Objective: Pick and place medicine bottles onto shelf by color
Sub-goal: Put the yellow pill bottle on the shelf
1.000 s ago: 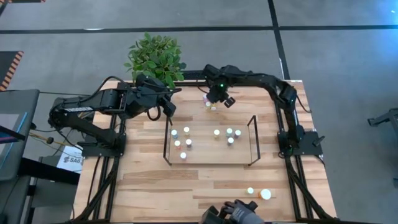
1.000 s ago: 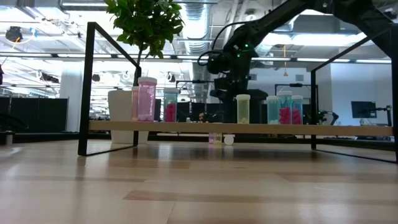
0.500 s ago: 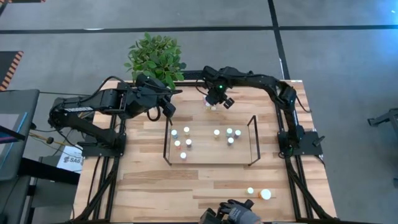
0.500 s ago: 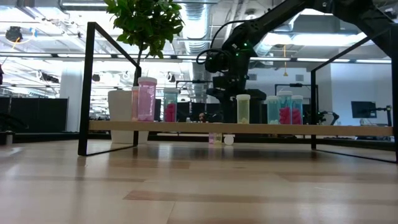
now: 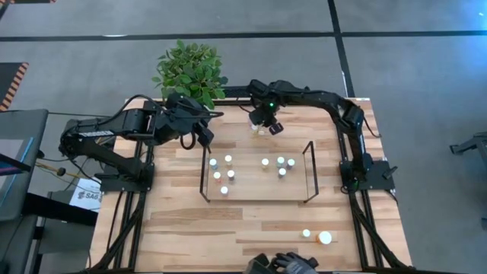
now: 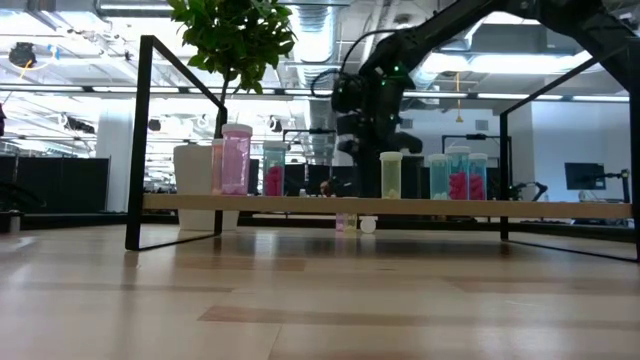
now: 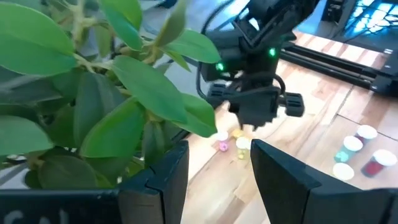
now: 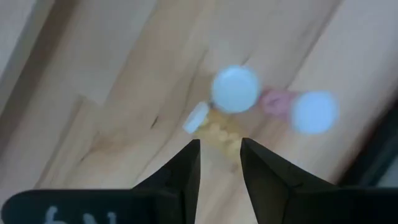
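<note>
Beyond the shelf's far edge, three medicine bottles cluster on the table. One white-capped bottle (image 8: pixel 235 89) stands upright, a pink one (image 8: pixel 277 101) is beside it, and a yellow one (image 8: pixel 221 134) lies on its side. My right gripper (image 8: pixel 220 155) hangs above the yellow one, pointing steeply down and narrowly open with nothing between its fingers. The shelf (image 5: pixel 255 190) carries several upright bottles (image 5: pixel 228 171). My left gripper (image 7: pixel 217 168) waits open in the air near the plant, at the table's far left (image 5: pixel 204 135).
A potted plant (image 5: pixel 190 68) stands at the far left corner. Two more bottles (image 5: pixel 307 234) (image 5: pixel 326 237) stand near the table's front right. A person's gloved hand (image 5: pixel 293 262) shows at the near edge. The shelf's black wire frames (image 5: pixel 309 171) rise at its short ends.
My right gripper has rolled about the line it points along while staying above the bottle cluster. The bottles have not moved.
</note>
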